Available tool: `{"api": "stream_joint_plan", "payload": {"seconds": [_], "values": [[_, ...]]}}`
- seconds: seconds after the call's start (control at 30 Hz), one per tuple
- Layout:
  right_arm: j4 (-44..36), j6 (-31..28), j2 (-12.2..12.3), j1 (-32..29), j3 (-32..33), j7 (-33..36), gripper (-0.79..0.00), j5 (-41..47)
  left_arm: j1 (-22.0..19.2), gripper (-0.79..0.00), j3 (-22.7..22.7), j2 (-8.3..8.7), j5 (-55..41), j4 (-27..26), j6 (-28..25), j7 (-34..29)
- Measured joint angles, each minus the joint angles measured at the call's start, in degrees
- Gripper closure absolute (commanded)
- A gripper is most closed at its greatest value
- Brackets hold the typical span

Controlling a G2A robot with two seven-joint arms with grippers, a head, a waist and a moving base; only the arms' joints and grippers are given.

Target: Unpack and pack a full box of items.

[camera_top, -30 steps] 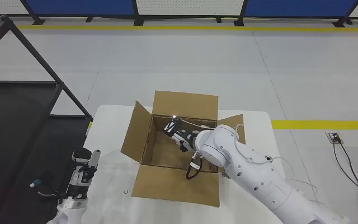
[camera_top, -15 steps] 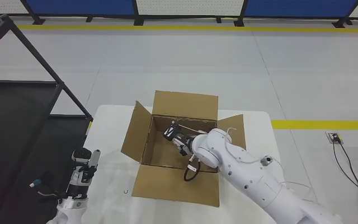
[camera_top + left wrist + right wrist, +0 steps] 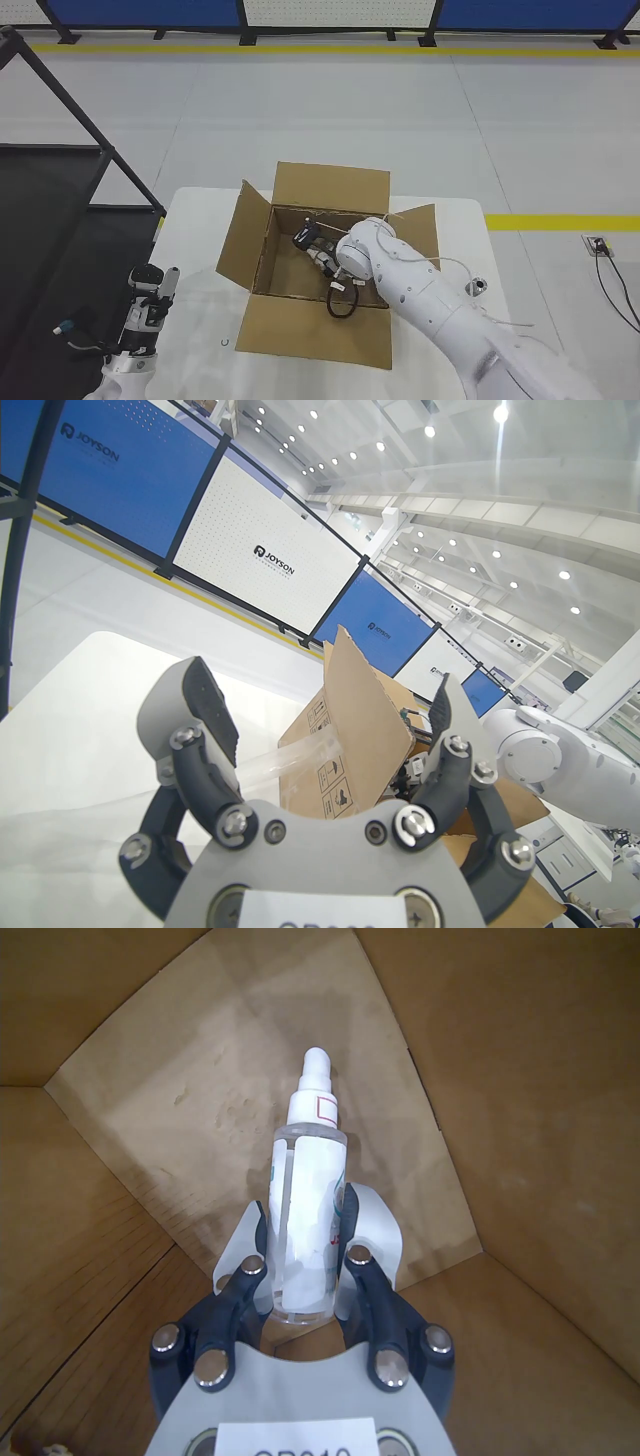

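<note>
An open cardboard box (image 3: 312,325) stands on the white table (image 3: 200,310) with its flaps spread. My right gripper (image 3: 302,1213) is inside the box, shut on a clear spray bottle (image 3: 306,1183) with a white label and a white nozzle pointing toward the box floor (image 3: 210,1093). From above, the right arm reaches into the box and its gripper (image 3: 308,240) sits near the middle. My left gripper (image 3: 330,695) is open and holds nothing, at the table's near left corner (image 3: 152,290), well away from the box (image 3: 350,745).
A black frame (image 3: 70,140) stands left of the table. A small metal object (image 3: 477,288) lies on the table right of the box, and a tiny hook-like piece (image 3: 227,345) near the box's front left. Bare table lies left of the box.
The right arm has pushed further left and lower into the box, carrying its gripper along. The left arm has stayed still.
</note>
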Motion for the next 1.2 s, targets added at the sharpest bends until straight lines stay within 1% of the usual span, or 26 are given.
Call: {"api": "stream_joint_plan", "payload": {"seconds": [0.03,0.07,0.13,0.2,0.23,0.27,0.3,0.33,0.37,0.4,0.53,0.6,0.8,0.9,1.07,1.13,1.17,1.2], "values": [[1.4,-0.1,-0.7,0.3,-0.2,-0.2,-0.052,0.0,0.0,-0.785,0.0,0.0,0.0,0.0,0.0,0.0],[2.4,-0.3,-1.2,0.5,-0.4,-0.3,-0.169,0.0,0.0,-0.785,0.0,0.0,0.0,0.0,0.0,0.0],[4.5,-0.8,-2.2,0.9,-0.6,-0.5,-0.342,0.2,0.0,-0.785,0.0,0.0,0.0,0.0,0.0,0.0],[6.2,-1.1,-3.0,1.3,-0.6,-0.8,-0.388,0.4,0.0,-0.785,0.0,0.0,0.0,0.0,0.0,0.0],[7.2,-1.1,-3.5,1.5,-0.6,-1.2,-0.428,0.6,0.0,-0.785,0.0,0.0,0.0,0.0,0.0,0.0],[8.0,-1.2,-3.8,1.6,-0.6,-1.4,-0.508,0.7,0.0,-0.785,0.0,0.0,0.0,0.0,0.0,0.0],[8.6,-1.4,-4.1,1.7,-0.5,-1.6,-0.557,0.8,0.0,-0.785,0.0,0.0,0.0,0.0,0.0,0.0],[9.5,-1.7,-4.5,1.8,-0.4,-1.9,-0.585,1.0,0.0,-0.785,0.0,0.0,0.0,0.0,0.0,0.0],[10.1,-2.0,-4.7,2.0,-0.3,-2.0,-0.594,1.2,0.0,-0.785,0.0,0.0,0.0,0.0,0.0,0.0],[10.6,-2.4,-5.0,2.1,-0.2,-2.2,-0.622,1.3,0.0,-0.785,0.0,0.0,0.0,0.0,0.0,0.0],[12.8,-3.7,-5.7,2.5,0.2,-3.3,-0.619,1.5,0.0,-0.785,0.0,0.0,0.0,0.0,0.0,0.0],[13.3,-4.5,-5.8,2.5,0.5,-4.1,-0.634,1.8,0.0,-0.785,0.0,0.0,0.0,0.0,0.0,0.0],[14.1,-9.3,-5.2,2.6,2.0,-8.4,-0.603,2.3,0.0,-0.785,0.0,0.0,0.0,0.0,0.0,0.0],[13.1,-10.6,-4.4,2.1,2.7,-11.9,-0.613,1.7,0.0,-0.785,0.0,0.0,0.0,0.0,0.0,0.0],[9.0,-11.7,-1.8,0.4,4.4,-20.3,-0.653,-1.1,0.0,-0.785,0.0,0.0,0.0,0.0,0.0,0.0],[6.0,-11.1,-0.4,-0.8,5.4,-23.5,-0.699,-2.7,0.0,-0.785,0.0,0.0,0.0,0.0,0.0,0.0],[4.5,-10.8,0.4,-1.4,5.9,-24.7,-0.748,-3.4,0.0,-0.785,0.0,0.0,0.0,0.0,0.0,0.0],[2.8,-10.5,1.2,-2.1,6.6,-25.9,-0.757,-4.1,0.0,-0.785,0.0,0.0,0.0,0.0,0.0,0.0]]}}
